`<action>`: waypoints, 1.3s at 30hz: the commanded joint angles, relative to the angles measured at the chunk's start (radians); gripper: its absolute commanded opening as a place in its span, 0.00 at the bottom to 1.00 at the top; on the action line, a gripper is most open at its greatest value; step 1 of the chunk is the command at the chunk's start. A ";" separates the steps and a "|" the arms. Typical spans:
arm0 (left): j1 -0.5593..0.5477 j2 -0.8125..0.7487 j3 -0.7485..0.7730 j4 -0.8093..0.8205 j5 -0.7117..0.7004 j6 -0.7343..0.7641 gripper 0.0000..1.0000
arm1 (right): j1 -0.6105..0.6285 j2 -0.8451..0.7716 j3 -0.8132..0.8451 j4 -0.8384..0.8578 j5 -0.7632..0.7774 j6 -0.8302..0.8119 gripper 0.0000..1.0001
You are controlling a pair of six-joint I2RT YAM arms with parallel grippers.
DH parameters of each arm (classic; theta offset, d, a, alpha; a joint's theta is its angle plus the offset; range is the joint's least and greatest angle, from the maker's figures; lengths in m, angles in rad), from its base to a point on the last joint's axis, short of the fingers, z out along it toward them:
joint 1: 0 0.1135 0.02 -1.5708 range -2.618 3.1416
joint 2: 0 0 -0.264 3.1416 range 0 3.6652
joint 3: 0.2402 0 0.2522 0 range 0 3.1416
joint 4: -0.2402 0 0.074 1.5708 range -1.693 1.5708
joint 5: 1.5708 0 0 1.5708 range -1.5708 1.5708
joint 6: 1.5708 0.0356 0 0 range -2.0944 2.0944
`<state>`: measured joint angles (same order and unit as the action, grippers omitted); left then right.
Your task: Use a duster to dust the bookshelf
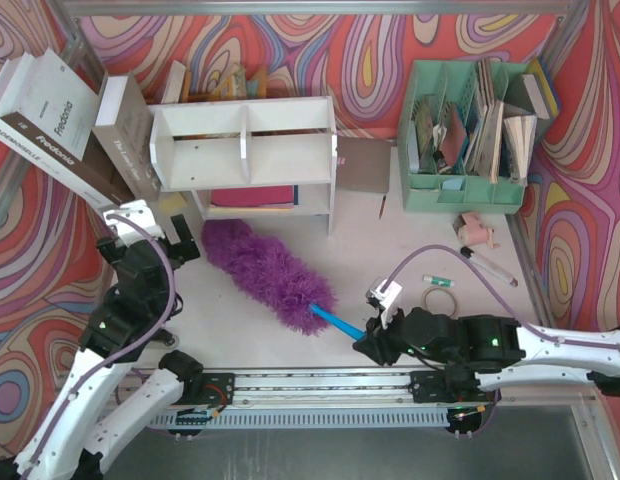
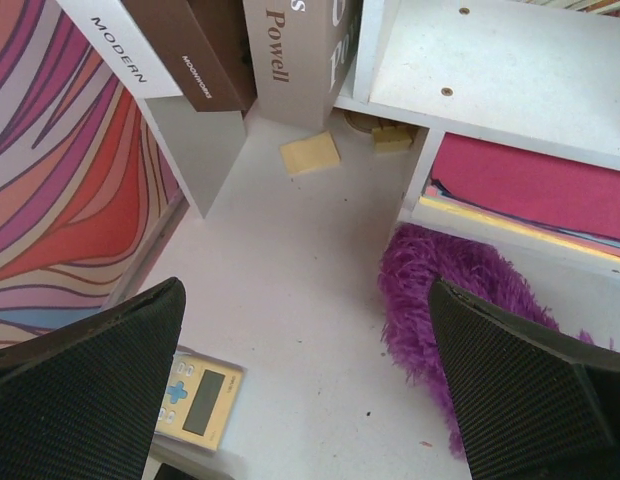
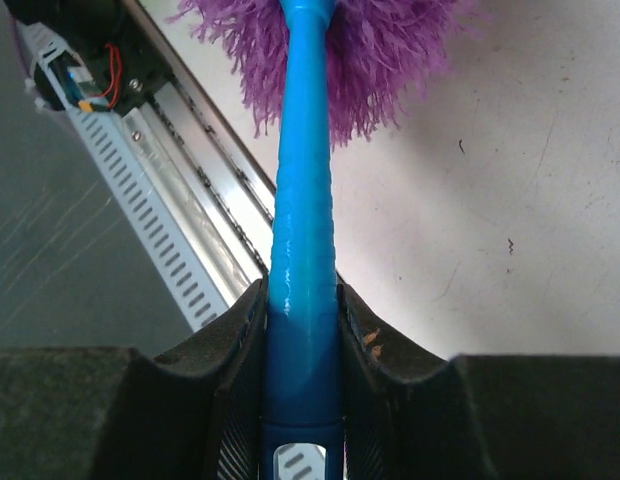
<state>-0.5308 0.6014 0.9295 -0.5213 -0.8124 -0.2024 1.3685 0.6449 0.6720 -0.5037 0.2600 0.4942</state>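
Observation:
The white two-tier bookshelf (image 1: 245, 155) stands at the back left of the table, with pink and yellow folders on its lower tier (image 2: 530, 190). In front of it the duster is held up by its handle, its fluffy purple head (image 1: 265, 265) pointing at the shelf's foot and its blue handle (image 1: 335, 322) pointing toward the near edge. My right gripper (image 1: 368, 340) is shut on the handle (image 3: 302, 200), which is squeezed between both pads (image 3: 302, 330). My left gripper (image 1: 180, 240) hovers open just left of the head's tip (image 2: 440, 290), with nothing between its fingers (image 2: 305, 380).
Large books (image 1: 60, 120) lean against the shelf's left side. A mint-green file organizer (image 1: 475, 130) stands at the back right. A tape roll (image 1: 440, 298), a marker (image 1: 490, 265) and a pink item (image 1: 477, 232) lie at the right. A calculator (image 2: 200, 395) and a yellow sticky pad (image 2: 310, 153) lie near my left gripper.

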 commanded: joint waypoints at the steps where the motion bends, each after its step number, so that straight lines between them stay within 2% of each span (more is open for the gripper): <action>1: 0.006 -0.015 -0.001 0.010 -0.044 -0.008 0.98 | 0.005 -0.075 0.072 -0.047 -0.050 -0.064 0.00; 10: 0.006 -0.077 -0.015 0.030 -0.082 -0.007 0.99 | 0.005 -0.259 0.190 -0.126 0.032 -0.107 0.00; 15: 0.006 -0.116 -0.036 0.058 -0.078 0.005 0.98 | 0.006 -0.270 0.201 -0.126 0.056 -0.130 0.00; 20: 0.006 -0.083 -0.012 0.034 -0.020 -0.014 0.99 | 0.004 -0.276 0.156 0.060 0.089 -0.200 0.00; 24: 0.006 -0.037 0.046 -0.023 0.064 -0.080 0.99 | 0.005 -0.251 0.098 0.289 0.113 -0.279 0.00; 34: 0.006 0.050 0.193 -0.087 0.434 -0.261 0.98 | 0.005 -0.050 0.018 0.776 0.264 -0.410 0.00; 39: 0.003 0.074 0.218 -0.061 0.594 -0.320 0.99 | 0.005 0.043 0.007 1.000 0.360 -0.472 0.00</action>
<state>-0.5293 0.6643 1.1343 -0.5819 -0.3939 -0.4480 1.3689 0.6529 0.6773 0.1658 0.5102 0.1024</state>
